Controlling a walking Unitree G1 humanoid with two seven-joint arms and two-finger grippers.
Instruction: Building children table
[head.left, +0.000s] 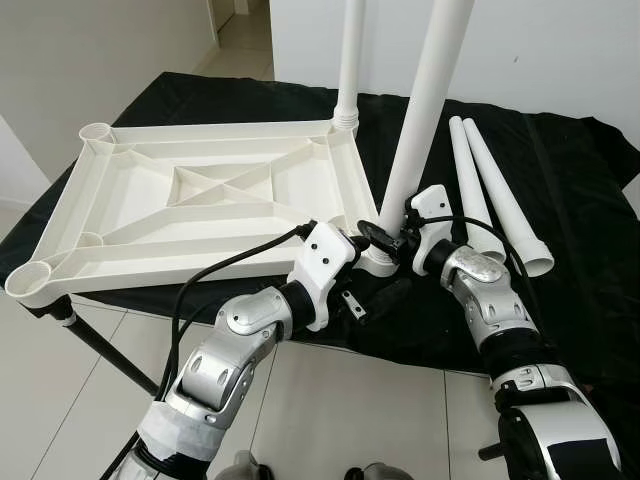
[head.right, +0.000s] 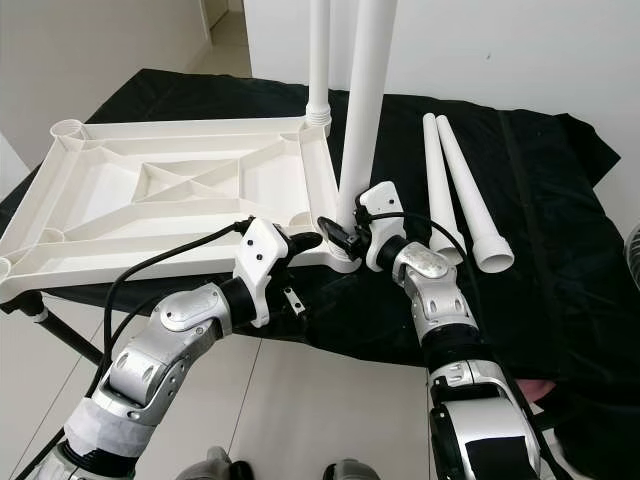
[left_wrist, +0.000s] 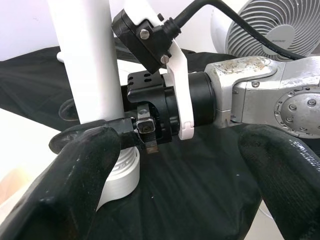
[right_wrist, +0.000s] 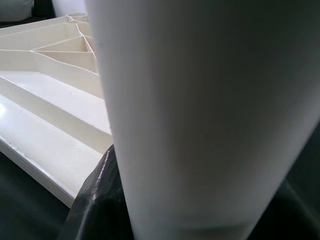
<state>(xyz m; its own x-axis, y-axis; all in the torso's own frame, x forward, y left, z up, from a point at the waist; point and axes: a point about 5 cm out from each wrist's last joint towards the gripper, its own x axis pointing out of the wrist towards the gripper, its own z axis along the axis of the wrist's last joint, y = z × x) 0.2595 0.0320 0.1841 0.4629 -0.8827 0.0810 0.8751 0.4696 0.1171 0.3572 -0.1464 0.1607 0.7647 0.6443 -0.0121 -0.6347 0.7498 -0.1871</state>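
Note:
The white table top lies upside down on a table draped in black cloth. One white leg stands in its far right corner socket. A second white leg stands tilted at the near right corner, and my right gripper is shut on it just above its ribbed base. In the right wrist view that leg is very close, with one black finger beside it. My left gripper is open just in front of that corner, its fingers spread wide beside the leg's base.
Two loose white legs lie side by side on the black cloth to the right. The table's near edge is just under my wrists, with pale tiled floor below. A white fan stands further right.

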